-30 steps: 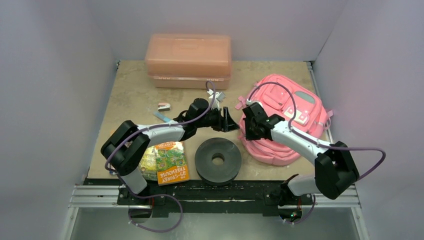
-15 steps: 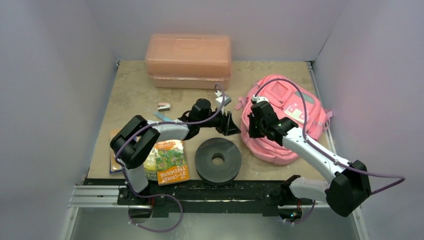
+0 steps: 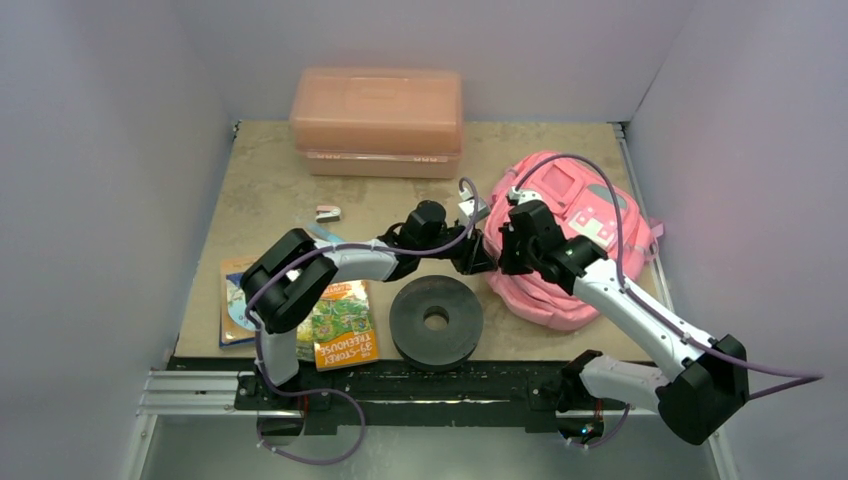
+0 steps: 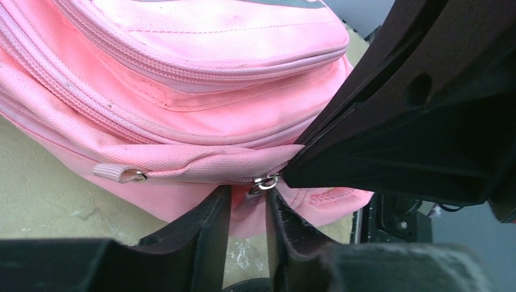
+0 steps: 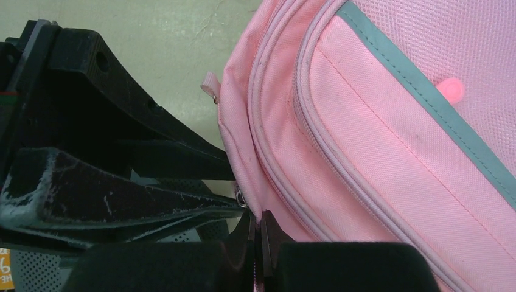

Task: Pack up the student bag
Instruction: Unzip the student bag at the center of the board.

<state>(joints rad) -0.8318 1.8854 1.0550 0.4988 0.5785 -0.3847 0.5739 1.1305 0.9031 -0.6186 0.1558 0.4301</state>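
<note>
One bag (image 3: pixel 585 225) lies on the right side of the table (image 3: pixel 260 180), front pockets up. Both arms meet at its left edge. The left fingers (image 4: pixel 213 225) stand narrowly apart, and one metal zip pull (image 4: pixel 263 182) sits at their tips, touching only one of them, not clamped. The right fingers (image 5: pixel 243 240) are pressed together, their tips against the bag's seam; whether they pinch fabric cannot be told. One salmon box (image 3: pixel 377 115) stands at the back. One black ring (image 3: pixel 410 325) lies at the front, beside the bag. Three books (image 3: pixel 343 325) lie front left, and one small clip-like thing (image 3: pixel 327 212) lies mid-table.
</note>
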